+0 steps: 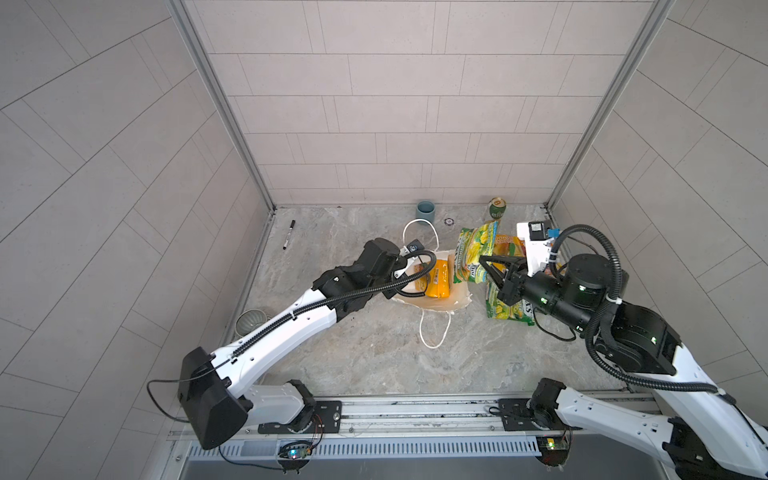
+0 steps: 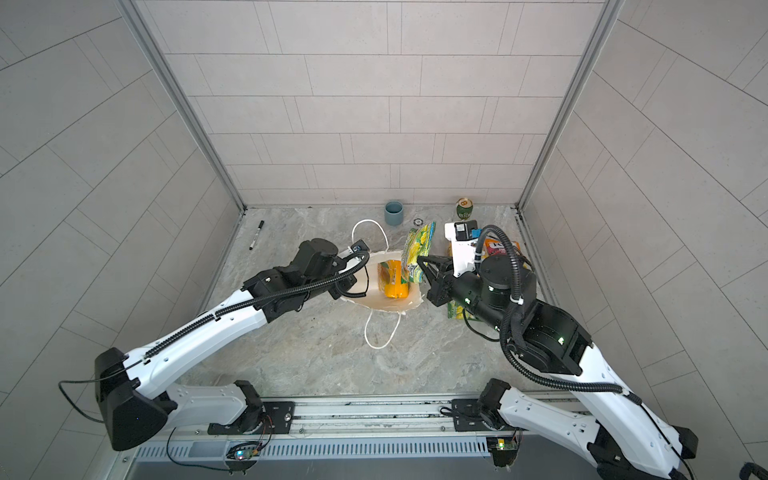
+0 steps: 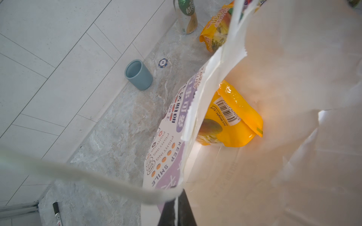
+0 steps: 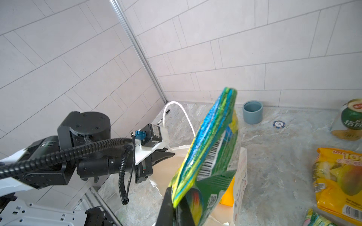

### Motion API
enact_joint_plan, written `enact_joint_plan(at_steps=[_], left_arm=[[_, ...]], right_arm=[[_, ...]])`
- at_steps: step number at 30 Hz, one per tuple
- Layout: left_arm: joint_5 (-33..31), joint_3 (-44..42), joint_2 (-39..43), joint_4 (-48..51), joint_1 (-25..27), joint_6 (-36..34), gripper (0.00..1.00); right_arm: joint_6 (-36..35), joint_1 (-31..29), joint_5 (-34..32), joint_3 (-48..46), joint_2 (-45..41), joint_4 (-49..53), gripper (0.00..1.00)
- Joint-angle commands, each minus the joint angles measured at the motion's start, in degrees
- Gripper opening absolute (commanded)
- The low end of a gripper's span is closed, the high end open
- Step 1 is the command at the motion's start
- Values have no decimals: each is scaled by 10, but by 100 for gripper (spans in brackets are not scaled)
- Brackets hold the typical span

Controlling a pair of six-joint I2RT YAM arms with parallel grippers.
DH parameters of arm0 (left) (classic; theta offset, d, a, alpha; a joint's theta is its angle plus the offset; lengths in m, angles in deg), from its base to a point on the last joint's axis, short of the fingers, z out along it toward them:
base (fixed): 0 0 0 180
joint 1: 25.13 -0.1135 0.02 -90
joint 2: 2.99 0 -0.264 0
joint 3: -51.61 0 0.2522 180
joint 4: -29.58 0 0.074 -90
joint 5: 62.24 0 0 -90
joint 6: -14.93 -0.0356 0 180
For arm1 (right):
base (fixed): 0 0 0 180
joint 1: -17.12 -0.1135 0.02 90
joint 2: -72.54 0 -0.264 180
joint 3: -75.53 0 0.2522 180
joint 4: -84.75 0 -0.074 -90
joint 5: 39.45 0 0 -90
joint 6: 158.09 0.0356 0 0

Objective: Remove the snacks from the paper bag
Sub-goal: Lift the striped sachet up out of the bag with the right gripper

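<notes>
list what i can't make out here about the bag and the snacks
- Floor of the paper bag: the orange packet and the left arm cover it in both top views; the torn rim does in the left wrist view. Anything under the packet is unseen.
- Left gripper: hidden under its wrist in both top views.
- Green packet on the table: mostly under the right arm.
- Can label: too small.

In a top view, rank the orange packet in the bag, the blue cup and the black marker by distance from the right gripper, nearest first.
1. Orange packet, in the paper bag, just left of the right gripper and its green packet.
2. Blue cup, by the back wall.
3. Black marker, far left.
</notes>
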Motion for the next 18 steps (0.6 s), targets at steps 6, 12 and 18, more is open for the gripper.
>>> enact_joint_plan(at_steps=[6,12,18], left_arm=[[-18,58,-2,9,-47,-34,0],[-13,104,-49,-14,-59,-64,0],[1,172,-121,-12,-94,-70,0]], right_arm=[[-22,93,21,66,61,11,0],[-18,194,107,29,125,-16,0],[-29,249,137,-18,182,-62,0]])
